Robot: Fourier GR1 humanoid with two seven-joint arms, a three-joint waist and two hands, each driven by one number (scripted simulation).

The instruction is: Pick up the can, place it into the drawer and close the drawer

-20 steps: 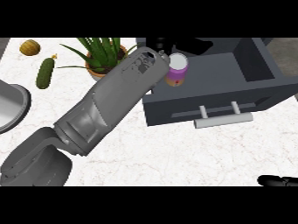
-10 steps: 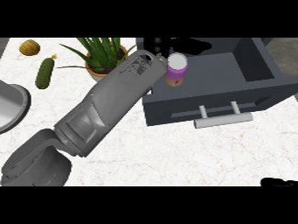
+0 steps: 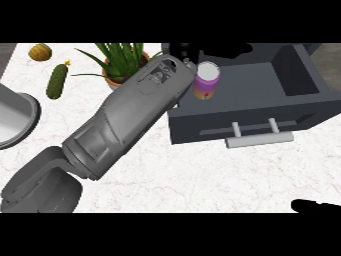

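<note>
Marble counter (image 3: 202, 175); can (image 3: 207, 80) inside open drawer (image 3: 261, 95).

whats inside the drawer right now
The open drawer holds the can, upright at its left side. The left hand reaches over it, and the forearm hides the drawer's left edge.

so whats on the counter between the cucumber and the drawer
In the head view, a potted plant stands between the cucumber and the open drawer; the left forearm also crosses that stretch.
</note>
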